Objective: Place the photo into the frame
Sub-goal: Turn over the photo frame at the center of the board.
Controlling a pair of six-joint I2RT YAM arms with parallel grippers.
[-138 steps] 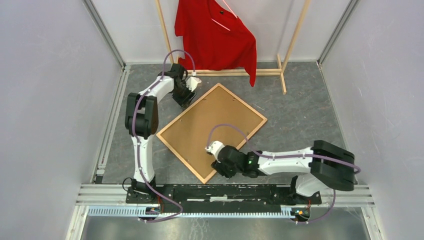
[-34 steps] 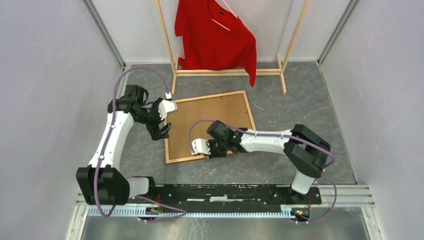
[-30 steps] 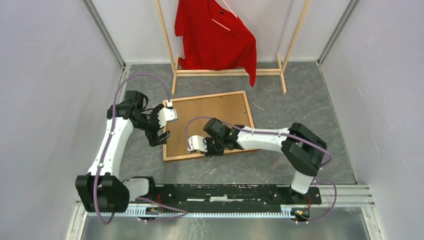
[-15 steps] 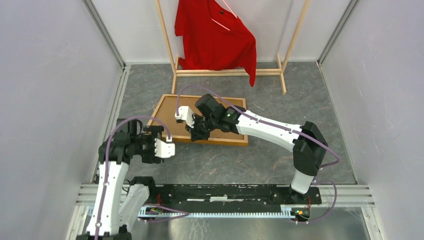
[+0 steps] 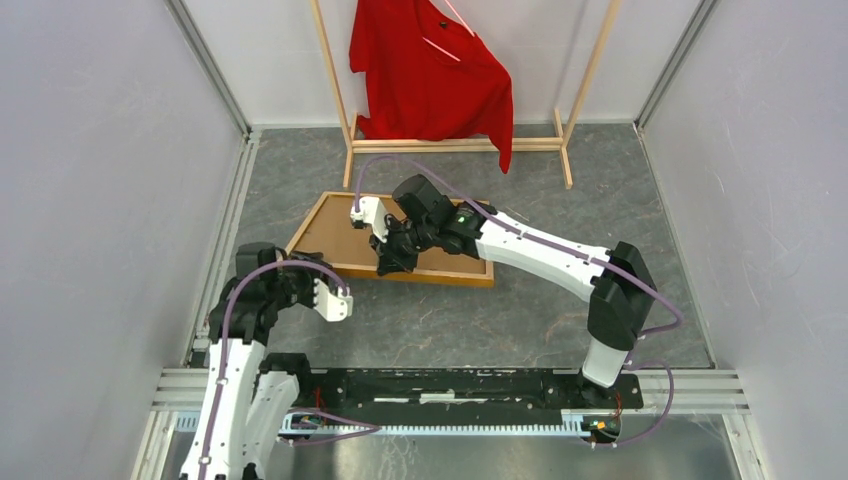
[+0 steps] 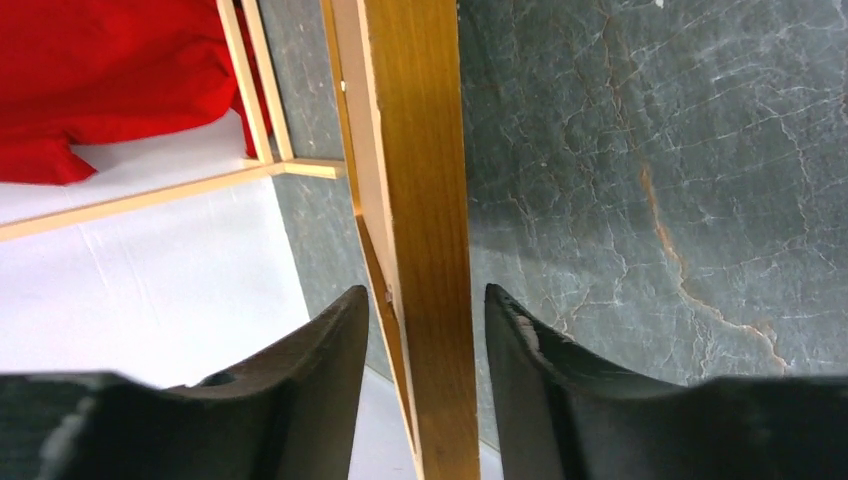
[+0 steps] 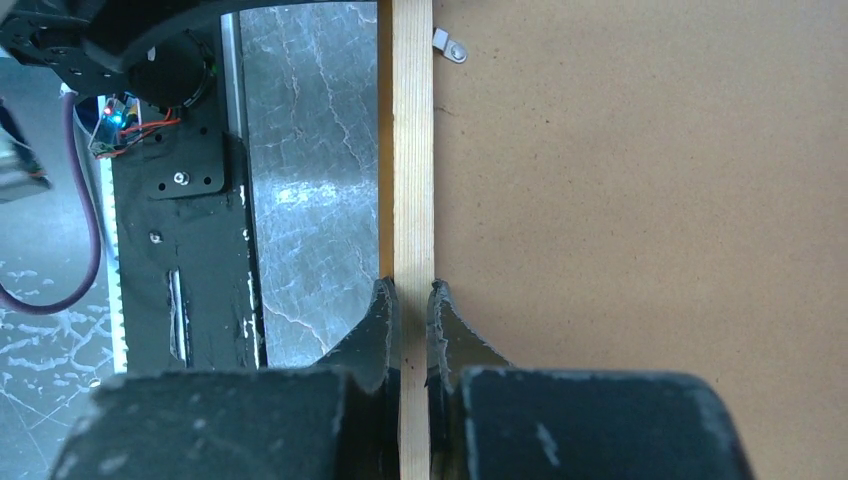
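frame [image 6: 425,180] is orange-brown wood, smooth with a slight sheen on the face; its back edge looks pale and raw; backing board [image 7: 650,250] is matt brown fibreboard; table [image 6: 650,200] is grey, marbled, faintly glossy; shirt [image 5: 430,70] is red cloth

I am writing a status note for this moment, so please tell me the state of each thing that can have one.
frame: tilted, back side up.
backing board: seated inside the frame.
right gripper: shut on the frame's near rail.
left gripper: open, fingers astride a frame rail.
red shirt: hanging on the rack.
photo: not in view.
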